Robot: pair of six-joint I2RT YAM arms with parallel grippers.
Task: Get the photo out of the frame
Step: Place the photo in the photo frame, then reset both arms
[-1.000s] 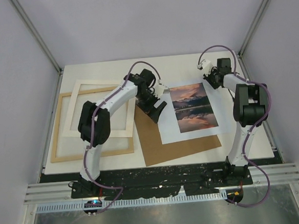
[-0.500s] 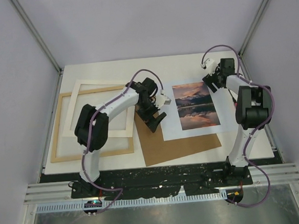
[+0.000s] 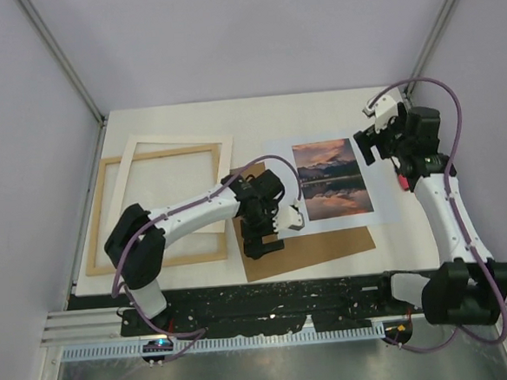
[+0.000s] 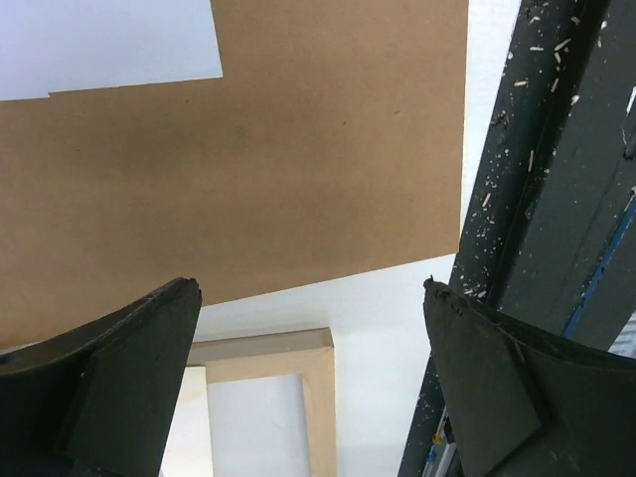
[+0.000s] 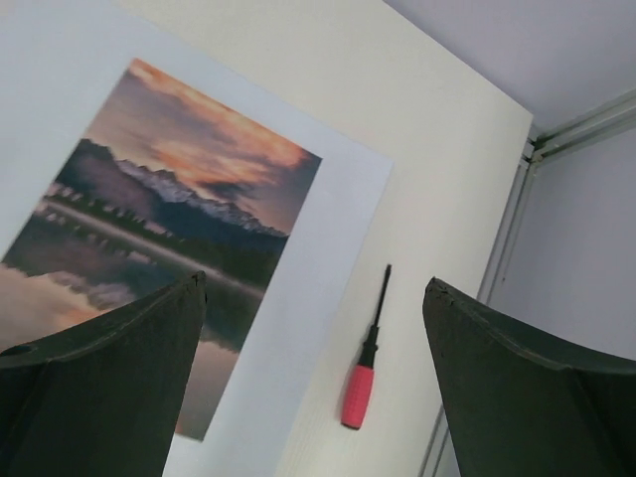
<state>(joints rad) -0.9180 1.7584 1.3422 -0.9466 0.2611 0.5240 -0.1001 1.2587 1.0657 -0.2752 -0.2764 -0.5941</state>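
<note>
**Brown board, bare photo, both claws wide**

Light wood first: from above, the frame [image 3: 95,220] lies at the left of the table [image 3: 318,111], with a cream mat [image 3: 226,145] askew on top of it. The photo [image 3: 331,183] lies well apart, right of centre, its lower edge overlapping a brown backing board [image 3: 327,247]. The left arm reaches across the frame's right side and hides part of it. The left gripper [image 3: 263,244] hangs spread over the board's left end. The right gripper [image 3: 374,147], also spread, hovers at the photo's upper right corner, holding nothing.

The left wrist view is mostly brown board, with a white corner of the photo sheet upper left, a frame corner bottom centre and a dark speckled rail [image 4: 537,199] on the right.

In the right wrist view, a red-handled screwdriver [image 5: 363,378] lies just beside the photo's right edge, between the parted fingers [image 5: 109,378].
</note>
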